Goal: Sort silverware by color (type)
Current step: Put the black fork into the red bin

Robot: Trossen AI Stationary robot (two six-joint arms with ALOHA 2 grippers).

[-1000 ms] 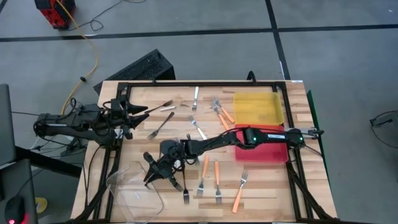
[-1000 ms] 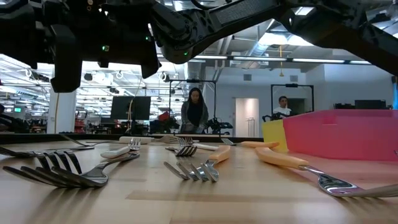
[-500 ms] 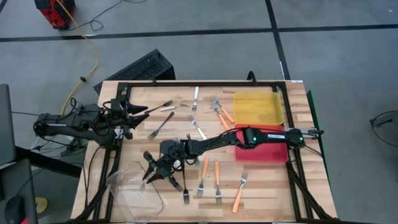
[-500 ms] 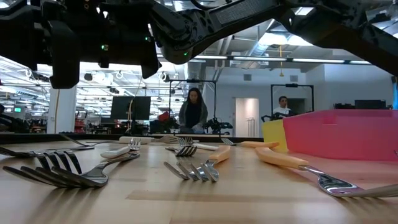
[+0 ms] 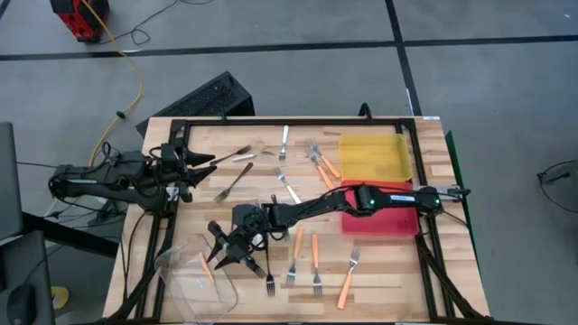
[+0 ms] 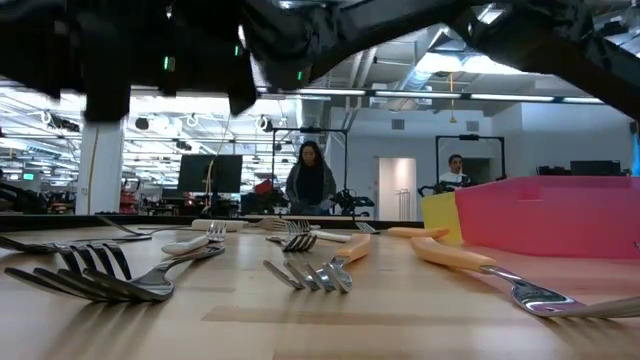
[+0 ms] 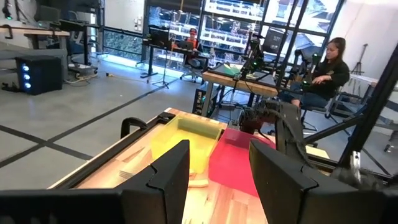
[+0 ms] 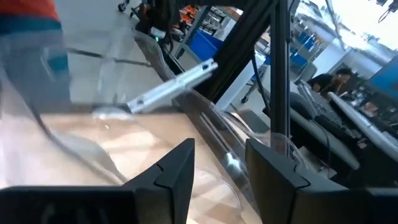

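- Two arms on the tabletop. The right gripper [image 5: 219,252] is reached across to the clear tub [image 5: 194,289] at a left-hand corner, hanging over its rim.
- Its claw is released: the fingers [image 8: 171,171] are spread with nothing between them.
- One orange-handled fork [image 5: 206,267] sits inside the tub, just beside that gripper and apart from its fingers.
- The left gripper [image 5: 209,161] hovers by the left edge, also released and empty. A dark fork [image 5: 238,152] lies just off its tips.
- More orange forks [image 5: 315,252] lie on the wood near the middle, along with a few dark ones [image 5: 258,264].
- A white-handled fork [image 5: 284,140] lies farther out, by the opposite edge.
- The yellow tray [image 5: 374,156] and red tray [image 5: 390,219] are along the right edge, the right arm crossing over the red one.
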